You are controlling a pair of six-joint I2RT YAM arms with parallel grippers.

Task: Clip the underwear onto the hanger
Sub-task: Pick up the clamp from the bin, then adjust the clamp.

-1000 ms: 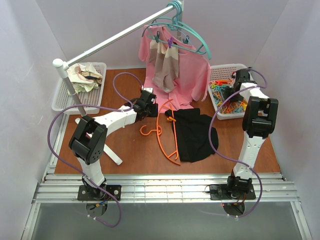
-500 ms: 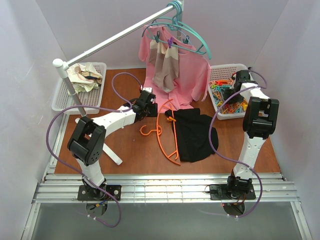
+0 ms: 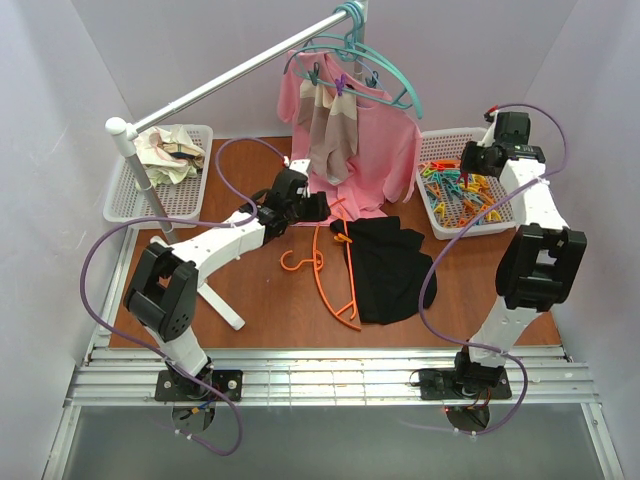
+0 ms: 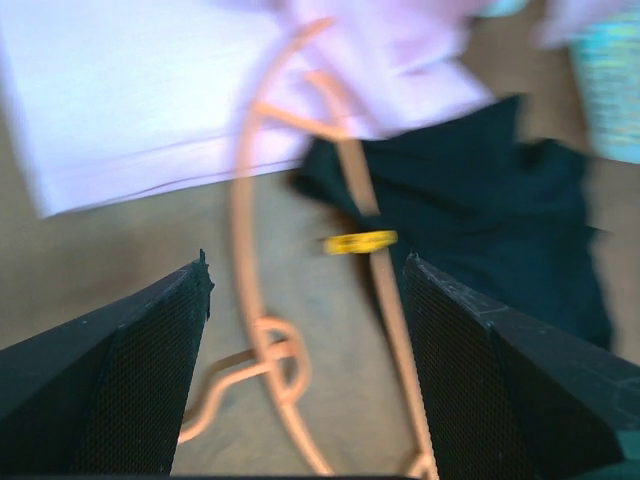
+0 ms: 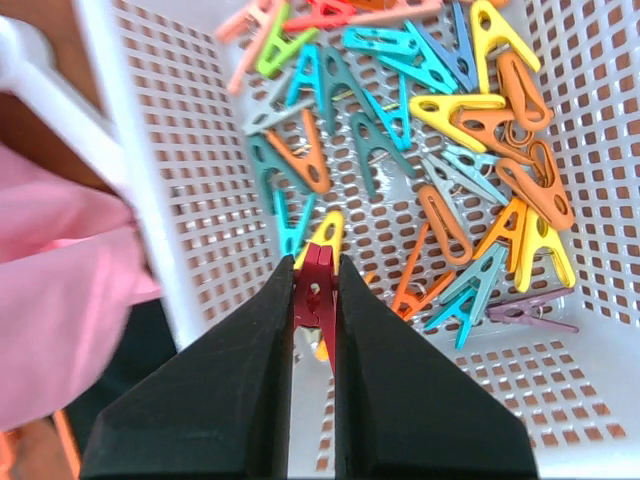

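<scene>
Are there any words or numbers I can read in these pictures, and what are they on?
None can be read in any view.
The pegs, red peg, basket, hanger, underwear and pink shirt look plain.
The small yellow piece by the hanger is too blurred to tell.

Black underwear (image 3: 390, 270); orange hanger (image 4: 242, 200); pink shirt (image 3: 390, 150); beige-striped hanging cloth (image 3: 335, 130); red peg (image 5: 315, 300) in right claw (image 5: 315, 268); white basket (image 5: 150, 220).
</scene>
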